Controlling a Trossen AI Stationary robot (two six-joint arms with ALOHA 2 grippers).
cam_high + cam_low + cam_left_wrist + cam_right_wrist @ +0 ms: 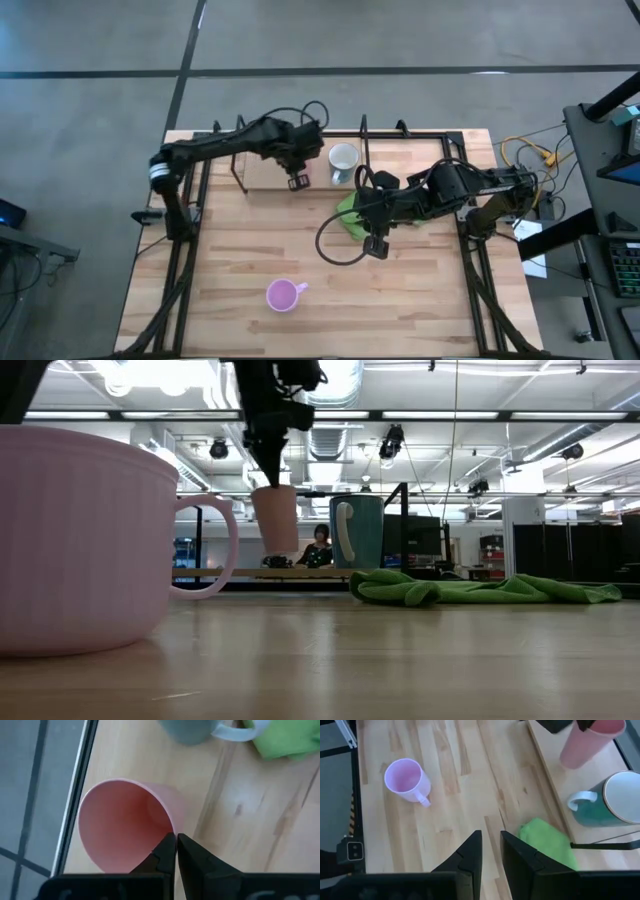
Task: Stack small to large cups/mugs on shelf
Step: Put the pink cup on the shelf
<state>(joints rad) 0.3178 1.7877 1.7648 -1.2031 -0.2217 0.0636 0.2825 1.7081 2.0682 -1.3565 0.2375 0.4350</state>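
Observation:
My left gripper (298, 181) is over the shelf (265, 172) at the table's far side, shut on the red-pink cup (125, 827). In the low view the cup (277, 520) hangs just above the shelf board (225, 572). The grey-white mug (343, 159) stands upright on its base on the shelf, to the cup's right. The lilac mug (283, 295) stands upright on the tabletop near the front edge. My right gripper (375, 246) hovers over the table's middle, empty, its fingers a narrow gap apart (491, 852). My left gripper pinches the cup's wall at the rim (169, 829), one finger inside the cup and one outside. The fingers come from above, pointing down. The cup hangs below them, mouth up and slightly tilted, clear of the shelf board.
A crumpled green cloth (350, 214) lies on the table just in front of the shelf, between the mug and my right gripper. Thin black rods (364, 135) frame the shelf. Bare wood lies between the cloth and the lilac mug.

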